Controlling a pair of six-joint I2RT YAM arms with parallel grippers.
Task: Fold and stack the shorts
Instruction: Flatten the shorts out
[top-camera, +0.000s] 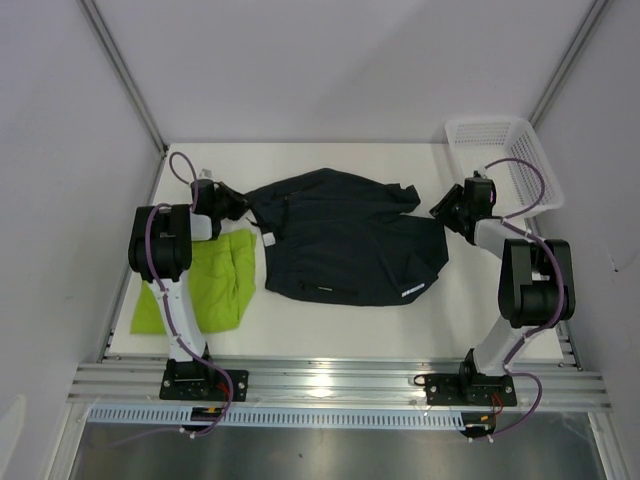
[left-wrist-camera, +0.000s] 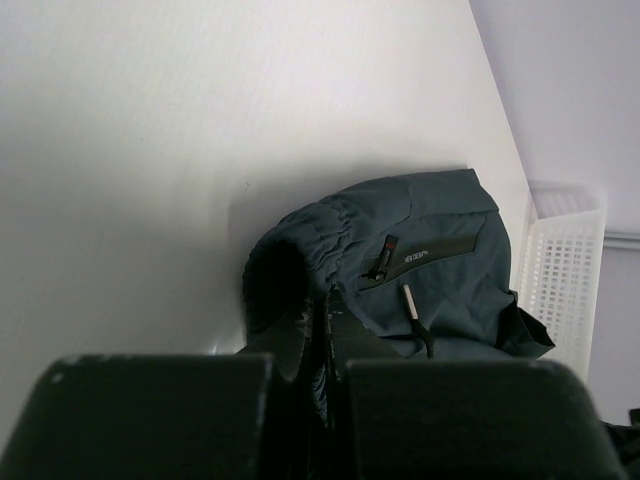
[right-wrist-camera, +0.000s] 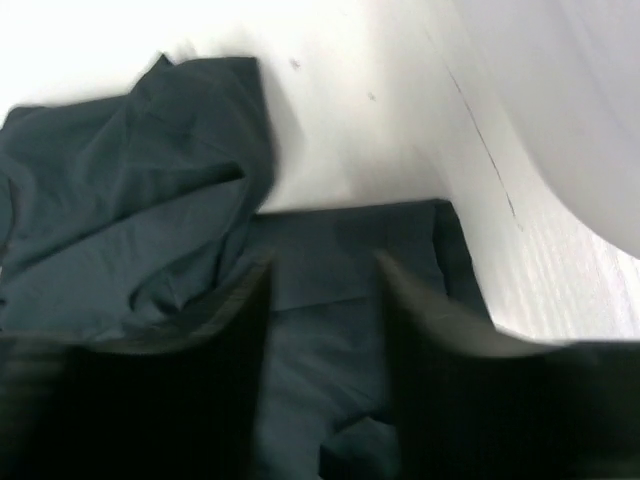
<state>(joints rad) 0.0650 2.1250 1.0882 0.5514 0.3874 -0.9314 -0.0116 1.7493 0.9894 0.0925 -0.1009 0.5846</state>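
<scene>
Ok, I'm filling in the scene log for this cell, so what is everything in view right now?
dark navy shorts: one, navy-teal, spread rumpled mid-table
lime green shorts: one, bright green, table's left side, partly hidden by the left arm
mesh basket: one, white, table's far right corner
table: one, white, under everything
left arm: one, black and white, based near left; left gripper shut on the navy shorts' left end
right arm: one, black and white, based near right; right gripper open over the navy shorts' right end
</scene>
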